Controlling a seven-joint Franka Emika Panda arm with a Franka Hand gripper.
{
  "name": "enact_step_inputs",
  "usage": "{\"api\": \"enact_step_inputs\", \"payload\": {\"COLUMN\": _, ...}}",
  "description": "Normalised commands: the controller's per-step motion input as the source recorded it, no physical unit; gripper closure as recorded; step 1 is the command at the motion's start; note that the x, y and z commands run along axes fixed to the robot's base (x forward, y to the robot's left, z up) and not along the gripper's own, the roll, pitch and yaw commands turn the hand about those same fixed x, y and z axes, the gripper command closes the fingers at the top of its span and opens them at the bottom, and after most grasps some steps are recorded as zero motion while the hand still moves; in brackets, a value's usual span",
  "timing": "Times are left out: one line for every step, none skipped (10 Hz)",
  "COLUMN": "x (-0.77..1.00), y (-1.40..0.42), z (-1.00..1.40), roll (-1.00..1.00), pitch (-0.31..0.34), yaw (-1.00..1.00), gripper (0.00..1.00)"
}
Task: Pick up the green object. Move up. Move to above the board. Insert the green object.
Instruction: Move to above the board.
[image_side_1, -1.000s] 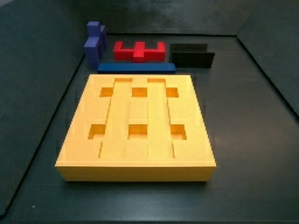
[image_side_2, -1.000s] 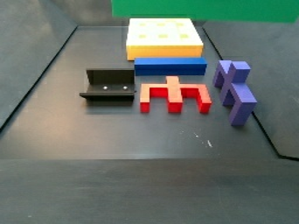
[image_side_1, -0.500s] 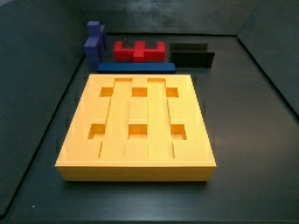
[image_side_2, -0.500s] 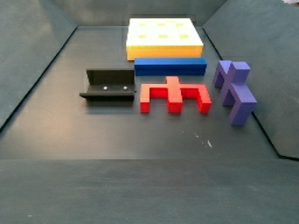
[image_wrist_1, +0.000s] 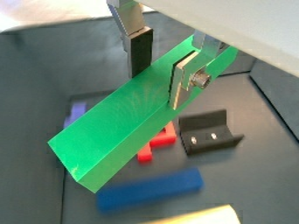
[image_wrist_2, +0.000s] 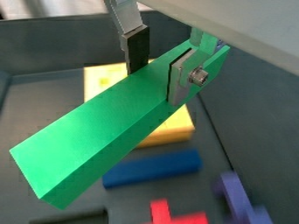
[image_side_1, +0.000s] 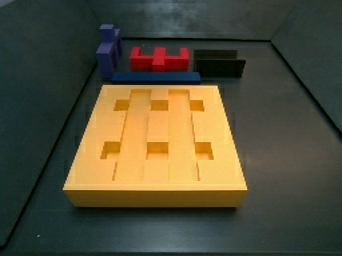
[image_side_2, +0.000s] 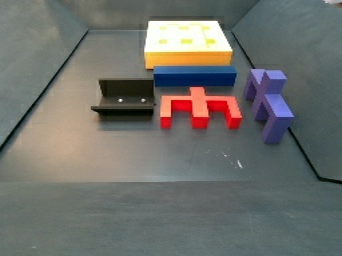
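Note:
My gripper (image_wrist_1: 162, 68) is shut on the green object (image_wrist_1: 117, 131), a long bright-green bar held near its middle and slanting away below the fingers; both wrist views show this (image_wrist_2: 159, 68). The bar (image_wrist_2: 93, 149) hangs high above the floor, over part of the board (image_wrist_2: 105, 79). The board is a thick yellow-orange slab with six square holes, seen in both side views (image_side_1: 158, 125) (image_side_2: 187, 62). Neither the gripper nor the bar appears in the side views.
A blue bar (image_side_2: 194, 77) lies against the board's end. A red notched block (image_side_2: 201, 108), the dark fixture (image_side_2: 123, 98) and purple-blue pieces (image_side_2: 267, 100) stand beyond it. Dark walls enclose the floor.
A green strip at the top edge of a side view earlier is gone from it. The pieces on the floor have not moved.

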Motion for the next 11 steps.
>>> {"api": "enact_step_inputs", "payload": {"x": 0.10, "y": -1.40, "z": 0.16, "roll": 0.02, "pitch": 0.041, "yaw": 1.00, "gripper": 1.00}}
{"api": "enact_step_inputs", "payload": {"x": 0.12, "y": -1.40, "z": 0.17, "roll": 0.03, "pitch": 0.055, "yaw": 1.00, "gripper": 1.00}}
{"api": "enact_step_inputs", "payload": {"x": 0.15, "y": -1.40, "z": 0.17, "roll": 0.03, "pitch": 0.068, "yaw": 1.00, "gripper": 1.00}}
{"api": "enact_step_inputs", "payload": {"x": 0.22, "y": -1.40, "z": 0.18, "roll": 0.03, "pitch": 0.091, "yaw": 1.00, "gripper": 1.00}}
{"api": "enact_step_inputs", "payload": {"x": 0.12, "y": -0.47, "z": 0.07, "roll": 0.05, "pitch": 0.121, "yaw": 1.00, "gripper": 1.00}}
{"api": "enact_step_inputs", "payload": {"x": 0.10, "y": -0.22, "z": 0.05, "roll": 0.05, "pitch": 0.133, "yaw": 1.00, "gripper": 1.00}}
{"api": "enact_step_inputs", "payload": {"x": 0.06, "y": -0.08, "z": 0.03, "roll": 0.05, "pitch": 0.137, "yaw": 1.00, "gripper": 1.00}}
{"api": "enact_step_inputs", "payload": {"x": 0.04, "y": -0.08, "z": 0.03, "roll": 0.06, "pitch": 0.138, "yaw": 1.00, "gripper": 1.00}}
{"api": "enact_step_inputs", "payload": {"x": 0.04, "y": -0.06, "z": 0.03, "roll": 0.08, "pitch": 0.167, "yaw": 1.00, "gripper": 1.00}}
{"api": "enact_step_inputs", "payload": {"x": 0.05, "y": -0.04, "z": 0.03, "roll": 0.09, "pitch": 0.207, "yaw": 0.98, "gripper": 1.00}}
{"api": "enact_step_inputs", "payload": {"x": 0.06, "y": -0.04, "z": 0.03, "roll": 0.09, "pitch": 0.194, "yaw": 0.62, "gripper": 1.00}}
